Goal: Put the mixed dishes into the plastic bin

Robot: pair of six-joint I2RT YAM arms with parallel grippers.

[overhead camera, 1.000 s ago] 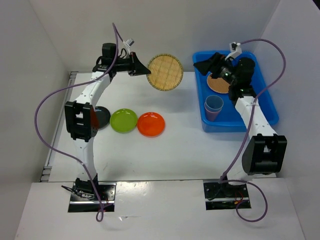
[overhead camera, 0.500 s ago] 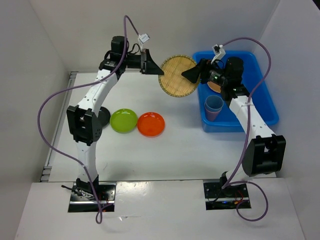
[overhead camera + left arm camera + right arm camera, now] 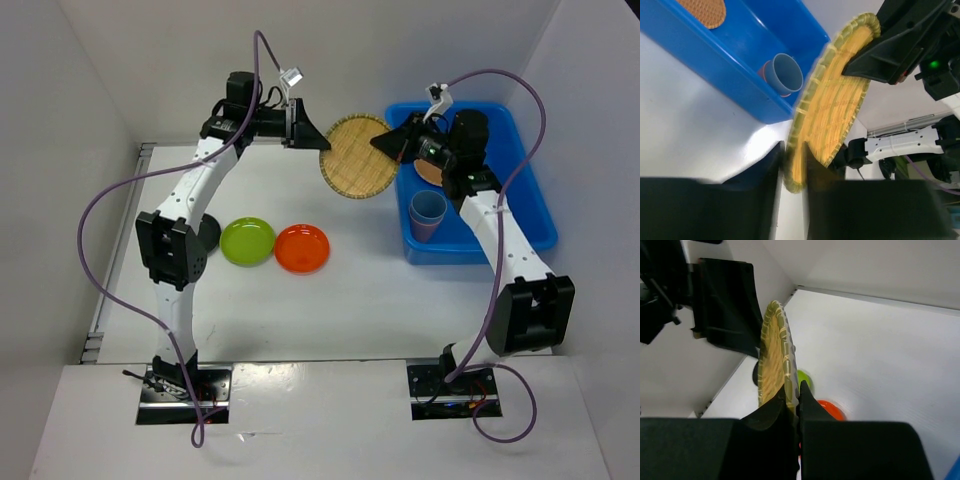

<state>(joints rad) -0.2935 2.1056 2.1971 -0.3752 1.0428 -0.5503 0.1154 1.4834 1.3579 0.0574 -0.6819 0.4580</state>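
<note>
A tan woven plate [image 3: 358,157] hangs on edge in the air just left of the blue plastic bin [image 3: 530,205]. My right gripper [image 3: 385,143] is shut on its right rim, and the right wrist view shows the rim [image 3: 772,360] pinched between the fingers [image 3: 792,390]. My left gripper [image 3: 322,143] straddles the opposite rim with its jaws apart. In the left wrist view a gap shows beside the plate [image 3: 835,105]. In the bin lie a second woven plate [image 3: 432,170] and a blue cup [image 3: 428,207] stacked in a pink cup [image 3: 424,232].
On the table left of centre lie a lime green plate [image 3: 247,241] and an orange plate [image 3: 302,248]. A black plate [image 3: 207,235] is partly hidden behind the left arm. White walls close in the back and both sides.
The left arm carried the woven plate right, toward the bin. The right gripper came left from above the bin and shut on the plate's rim. The left jaws have loosened.
</note>
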